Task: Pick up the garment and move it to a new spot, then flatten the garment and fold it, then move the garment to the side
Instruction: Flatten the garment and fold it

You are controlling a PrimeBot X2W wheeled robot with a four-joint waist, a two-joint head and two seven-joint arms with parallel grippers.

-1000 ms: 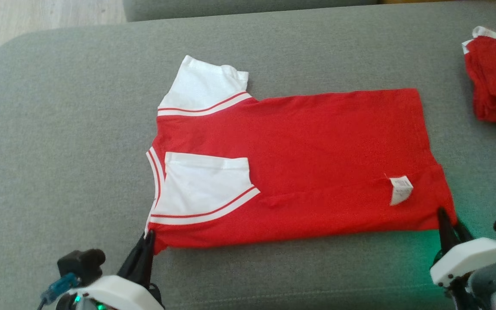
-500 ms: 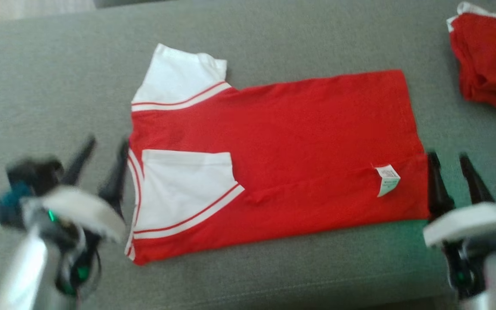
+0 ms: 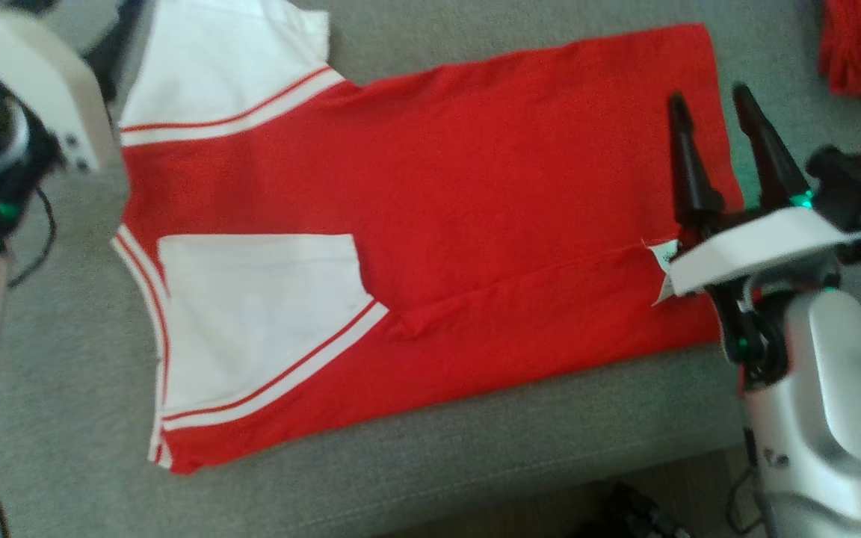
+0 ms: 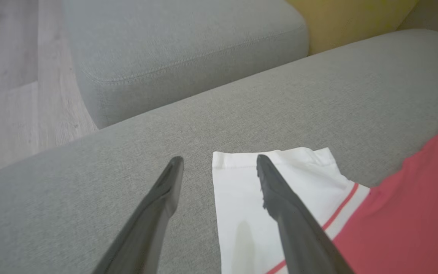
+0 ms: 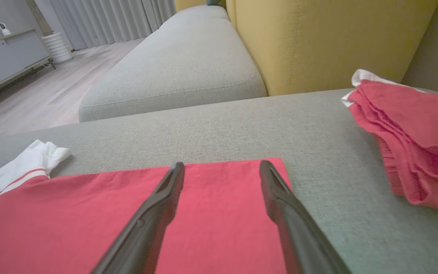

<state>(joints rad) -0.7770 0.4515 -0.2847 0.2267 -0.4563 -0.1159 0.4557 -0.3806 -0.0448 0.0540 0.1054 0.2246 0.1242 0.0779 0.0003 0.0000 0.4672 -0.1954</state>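
Grey sofa cushion (image 3: 475,448) is carrying everything. Above it the left claw (image 4: 219,160) is hanging spread wide and empty, one finger over the white sleeve (image 4: 238,198). Also spread and empty, the right claw (image 5: 222,163) is hovering over the far hem corner of the red shirt (image 3: 513,187), which is lying lengthwise between both claws.

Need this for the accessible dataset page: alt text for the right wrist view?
The right gripper, jaws open and empty, points across the hem corner of a red shirt lying flat on a grey sofa cushion. The shirt's white sleeve sticks out at left; a second red garment lies bunched at right, a yellow backrest behind.
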